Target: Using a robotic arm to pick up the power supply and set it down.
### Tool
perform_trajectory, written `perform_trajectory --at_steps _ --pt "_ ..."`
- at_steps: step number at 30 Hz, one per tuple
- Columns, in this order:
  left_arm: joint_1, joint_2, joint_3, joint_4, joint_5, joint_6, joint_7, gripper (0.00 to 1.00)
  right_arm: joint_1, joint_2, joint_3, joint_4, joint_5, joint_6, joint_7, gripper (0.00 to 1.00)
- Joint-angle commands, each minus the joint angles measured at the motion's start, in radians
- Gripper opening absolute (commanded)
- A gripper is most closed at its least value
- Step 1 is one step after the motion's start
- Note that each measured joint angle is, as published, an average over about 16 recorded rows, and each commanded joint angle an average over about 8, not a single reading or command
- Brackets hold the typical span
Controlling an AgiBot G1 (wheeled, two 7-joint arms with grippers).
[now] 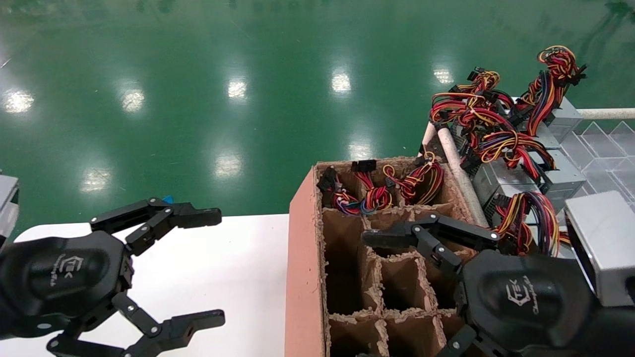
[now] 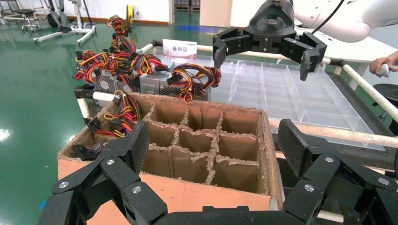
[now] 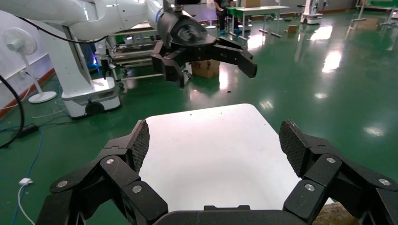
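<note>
Lighting's even and bright from overhead on my feed. The glossy green floor (image 1: pixel 198 74) throws back rows of white lamp glare beyond both grippers, strongest in head view. White table (image 1: pixel 213 277) under the left gripper (image 1: pixel 201 265) is near blown out, soft shadow only. Cardboard box (image 2: pixel 197 140) cells below the right gripper (image 1: pixel 377 297) go dark at depth. Wrist views: own fingers (image 3: pixel 136 140) close up slightly soft, edges bowed by the wide lens.
</note>
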Motion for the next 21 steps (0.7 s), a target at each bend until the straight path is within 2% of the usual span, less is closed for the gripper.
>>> perform_trajectory --at_steps 1,21 --pt "0.000 0.000 0.000 0.000 0.000 0.000 0.000 1.00 0.003 -0.001 0.001 -0.005 -0.002 0.003 -0.004 1.00" --pt "0.000 0.000 0.000 0.000 0.000 0.000 0.000 1.00 0.013 -0.006 0.005 -0.024 -0.011 0.012 -0.016 1.00"
